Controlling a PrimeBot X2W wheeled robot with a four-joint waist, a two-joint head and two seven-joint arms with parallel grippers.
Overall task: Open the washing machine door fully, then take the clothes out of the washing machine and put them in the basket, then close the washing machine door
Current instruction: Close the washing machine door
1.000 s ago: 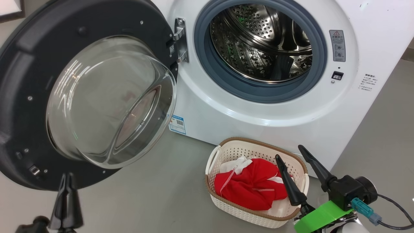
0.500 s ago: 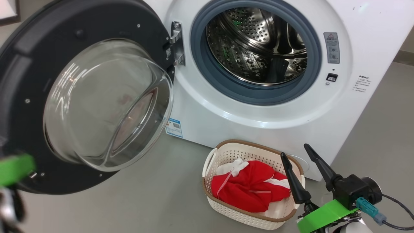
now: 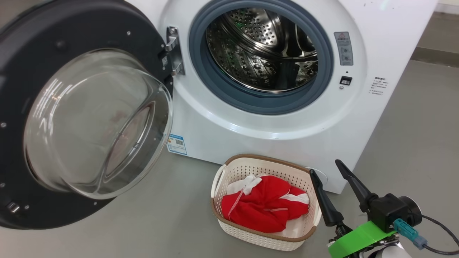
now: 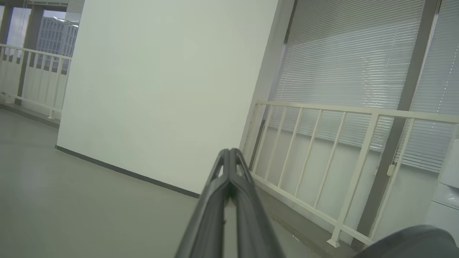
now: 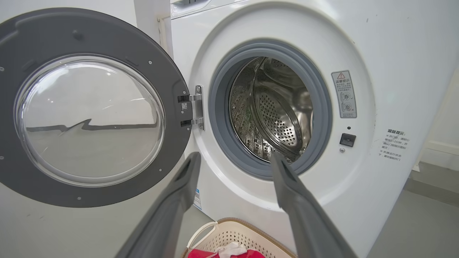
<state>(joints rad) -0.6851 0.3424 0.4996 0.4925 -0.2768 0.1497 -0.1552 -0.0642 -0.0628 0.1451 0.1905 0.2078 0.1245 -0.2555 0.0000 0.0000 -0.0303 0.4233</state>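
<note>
Entry: we are viewing the big white boxy front-loading washing machine (image 3: 272,125) with its large round black-rimmed, glass-bowled door (image 3: 82,118) standing wide open on the machine's hinge side.

Risk: we are judging that only the closing is left. Our left fingers (image 4: 247,208), clenched on nothing, are pointing at a wall away from the machine, so a blind sweep could miss the door or knock its window. Our right fingers (image 3: 322,197), spread and empty, are hovering in front of the machine, just beside the small cream-white perforated plastic basket (image 3: 258,240). A careless swing could tip it.

Containers: the basket, sitting on the floor just in front of the machine, is holding the bright red-and-white fabric clothes (image 3: 261,211). The perforated steel drum (image 3: 261,50) is showing no garments.
</note>
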